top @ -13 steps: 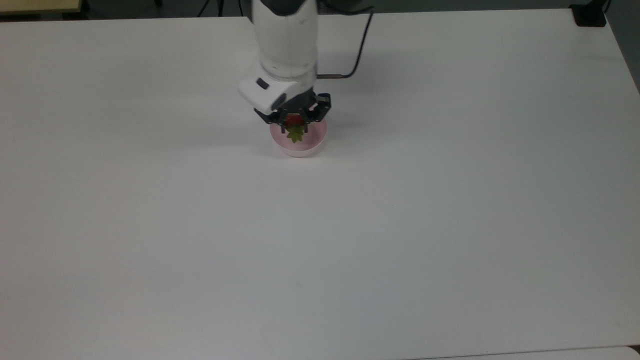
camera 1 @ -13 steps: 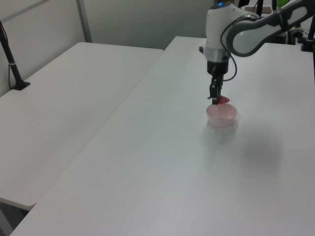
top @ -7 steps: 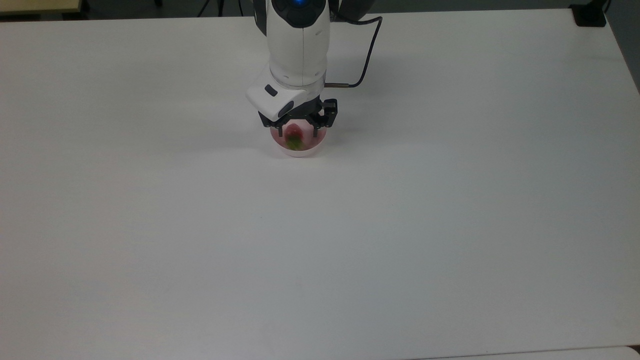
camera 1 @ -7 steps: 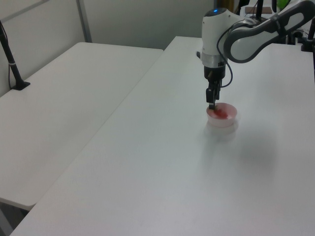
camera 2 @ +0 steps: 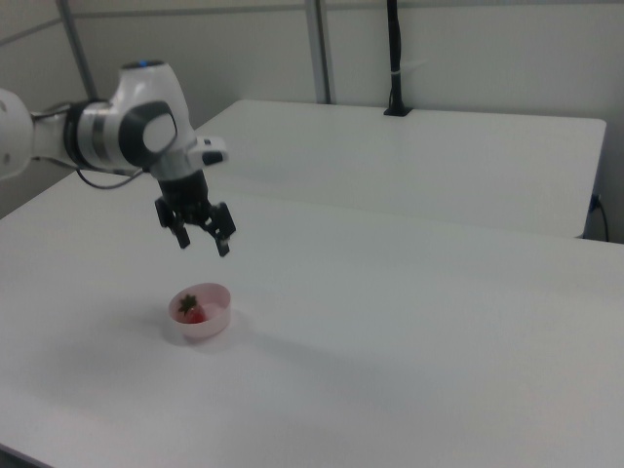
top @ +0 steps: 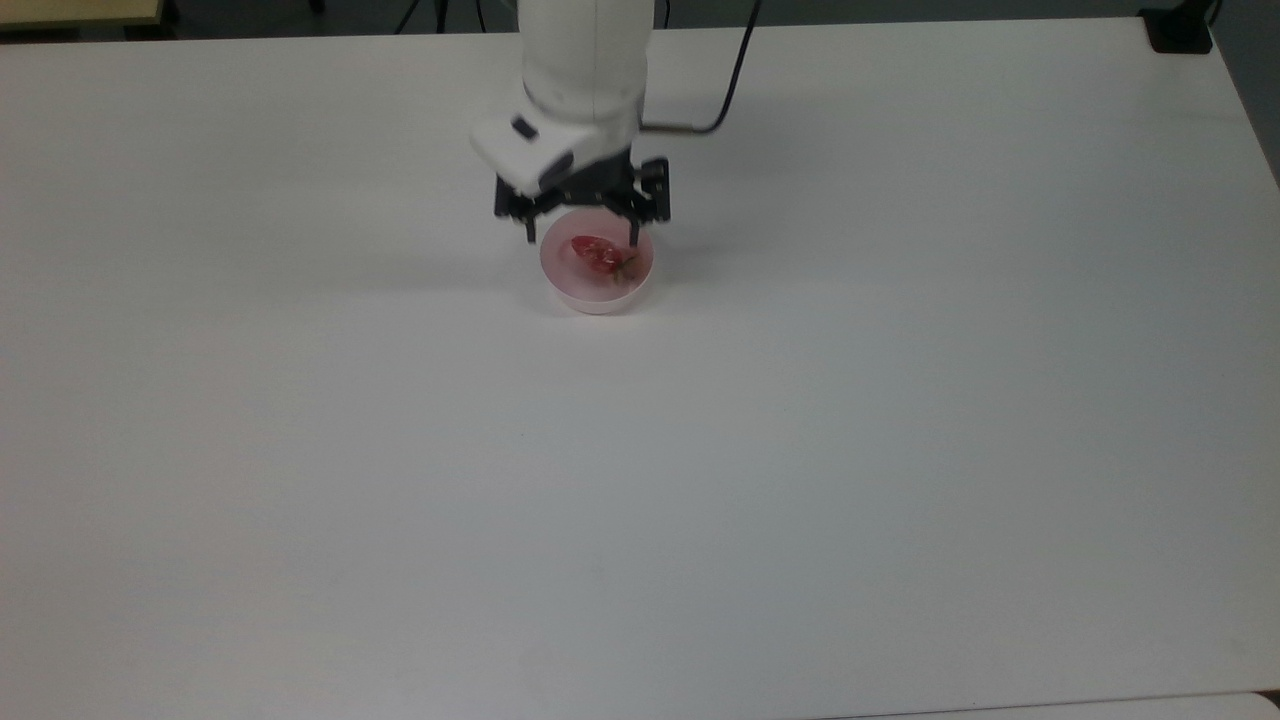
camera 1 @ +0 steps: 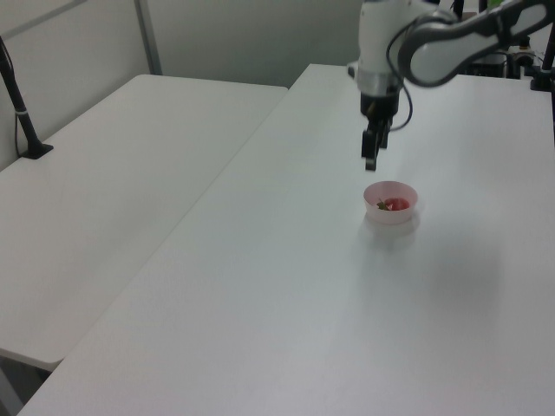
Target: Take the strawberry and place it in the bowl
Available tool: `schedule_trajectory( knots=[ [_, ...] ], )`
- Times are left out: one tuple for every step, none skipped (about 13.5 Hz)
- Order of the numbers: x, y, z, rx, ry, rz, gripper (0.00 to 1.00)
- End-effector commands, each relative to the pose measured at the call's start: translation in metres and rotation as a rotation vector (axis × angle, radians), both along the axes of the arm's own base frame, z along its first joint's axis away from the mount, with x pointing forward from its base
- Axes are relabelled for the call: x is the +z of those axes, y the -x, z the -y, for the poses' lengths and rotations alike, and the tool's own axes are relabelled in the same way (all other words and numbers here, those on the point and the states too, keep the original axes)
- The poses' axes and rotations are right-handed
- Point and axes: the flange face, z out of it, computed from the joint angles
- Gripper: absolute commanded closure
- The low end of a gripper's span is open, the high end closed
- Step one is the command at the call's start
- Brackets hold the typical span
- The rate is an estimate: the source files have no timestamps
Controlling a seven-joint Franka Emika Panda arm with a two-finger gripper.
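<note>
The strawberry is seen lying inside the bowl (leafy cap toward three o'clock in the top view); the gripper is held released above it.

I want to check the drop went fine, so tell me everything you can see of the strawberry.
The small glossy red strawberry with its green leafy cap lies on its side inside the small round pale pink bowl, resting on the bowl's floor. In the top view the cap points toward the top view's right. Nothing grips it: the open gripper hangs above, apart from it.
</note>
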Motion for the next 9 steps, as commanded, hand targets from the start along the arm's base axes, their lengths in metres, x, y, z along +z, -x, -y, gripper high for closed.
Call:
schedule_trajectory(
  knots=[
    [0.081, 0.02, 0.027, -0.087, 0.019, 0.011, 0.0],
    [0.095, 0.024, 0.03, -0.102, 0.012, -0.001, 0.0],
    [0.115, 0.035, 0.035, -0.118, 0.006, -0.013, 0.0],
    [0.126, 0.041, 0.043, -0.138, 0.002, -0.006, 0.0],
    [0.135, 0.046, 0.055, -0.165, -0.013, -0.005, 0.0],
    [0.142, 0.051, 0.061, -0.185, -0.046, -0.008, 0.0],
    [0.149, 0.053, 0.068, -0.203, -0.071, -0.007, 0.0],
    [0.159, 0.053, 0.075, -0.206, -0.078, 0.007, 0.0],
    [0.16, 0.053, 0.074, -0.195, -0.074, 0.017, 0.0]
  ],
)
